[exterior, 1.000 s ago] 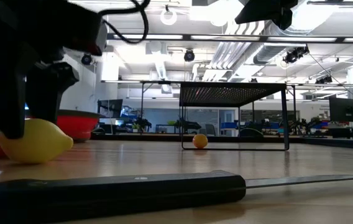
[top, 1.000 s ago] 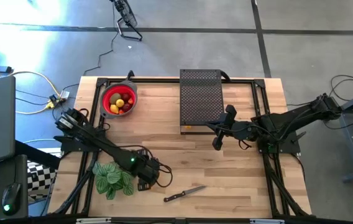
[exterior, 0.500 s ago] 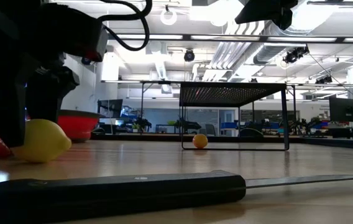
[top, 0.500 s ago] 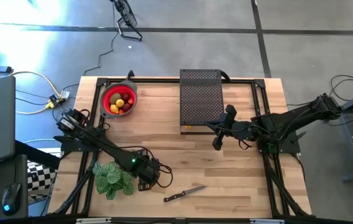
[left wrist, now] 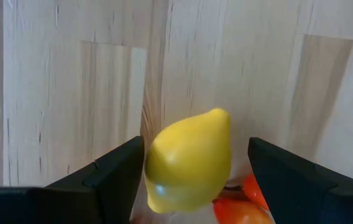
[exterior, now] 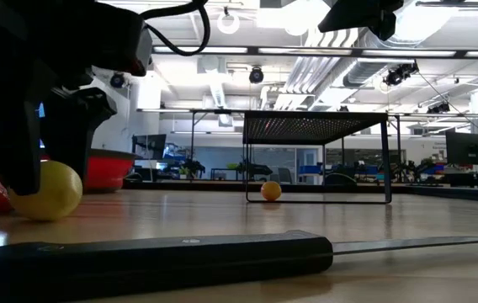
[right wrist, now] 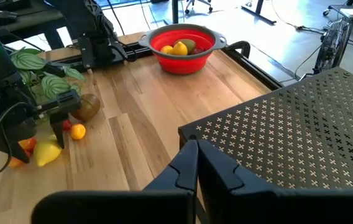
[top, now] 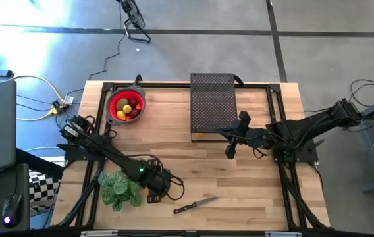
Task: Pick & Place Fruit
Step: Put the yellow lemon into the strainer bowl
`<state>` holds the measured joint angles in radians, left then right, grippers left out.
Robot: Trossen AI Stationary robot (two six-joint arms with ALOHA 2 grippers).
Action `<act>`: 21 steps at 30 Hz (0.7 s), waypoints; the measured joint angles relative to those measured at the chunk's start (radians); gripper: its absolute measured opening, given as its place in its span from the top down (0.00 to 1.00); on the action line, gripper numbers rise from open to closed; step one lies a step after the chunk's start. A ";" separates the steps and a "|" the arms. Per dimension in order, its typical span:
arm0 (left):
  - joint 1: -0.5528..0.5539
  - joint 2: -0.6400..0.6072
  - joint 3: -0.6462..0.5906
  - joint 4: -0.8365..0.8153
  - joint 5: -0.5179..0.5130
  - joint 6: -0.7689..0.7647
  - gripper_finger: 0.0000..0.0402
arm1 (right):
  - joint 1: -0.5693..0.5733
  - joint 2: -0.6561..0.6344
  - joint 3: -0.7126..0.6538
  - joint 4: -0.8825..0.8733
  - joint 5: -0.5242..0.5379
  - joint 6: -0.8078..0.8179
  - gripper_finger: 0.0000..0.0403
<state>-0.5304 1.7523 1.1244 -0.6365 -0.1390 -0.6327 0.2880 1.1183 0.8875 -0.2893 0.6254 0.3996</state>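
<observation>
1. At the far left of the light wooden table (top: pixel 174 125) sits the round red bowl (top: pixel 127 105), near the back edge; it holds several small fruit pieces, a yellow one (right wrist: pixel 179 48) among them.
2. Nearer the front on the left lies the green striped leafy plant (top: pixel 120 189), flat on the wood beside the left arm.
3. Just right of the plant, the left gripper (left wrist: pixel 192 163) is low over the table; its two dark fingers (left wrist: pixel 111 171) stand wide apart on either side of a yellow pointed plastic lemon (left wrist: pixel 189 160); in the left wrist view there is a sliver of space at each side, so whether the pads press the fruit cannot be told; the lemon rests on the wood in the low view.
4. Around that lemon lie more pieces: small orange and red ones (left wrist: pixel 242 202) touching it, a brown kiwi (right wrist: pixel 88 107) and a tiny orange ball (right wrist: pixel 77 131) close by.
5. Right of the gripper, near the front edge, lies the black-handled knife (top: pixel 195 205).
6. Past the middle stands a black perforated metal rack (top: pixel 213 106); a small orange fruit (exterior: pixel 270 190) sits under it.
7. The right gripper (right wrist: pixel 196 163) hovers at the rack's front corner, fingers pressed together with nothing between them.
</observation>
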 joint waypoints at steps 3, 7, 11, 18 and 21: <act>0.000 0.000 0.000 -0.001 0.000 0.001 0.30 | 0.000 0.000 0.000 0.000 0.000 0.000 0.99; 0.000 0.000 0.000 -0.001 0.000 0.012 0.30 | 0.000 0.000 0.000 0.000 0.000 0.000 0.99; 0.000 0.000 0.000 -0.001 0.000 0.015 0.30 | 0.000 0.000 0.000 0.000 0.000 0.000 0.99; 0.000 0.000 0.000 -0.054 0.002 0.077 0.30 | 0.000 0.000 0.000 0.000 0.000 0.000 0.99; 0.000 0.000 0.000 -0.062 0.002 0.121 0.30 | 0.000 0.000 0.000 0.000 0.000 0.000 0.99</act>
<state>-0.5304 1.7523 1.1244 -0.6989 -0.1371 -0.5117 0.2880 1.1183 0.8873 -0.2892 0.6253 0.4000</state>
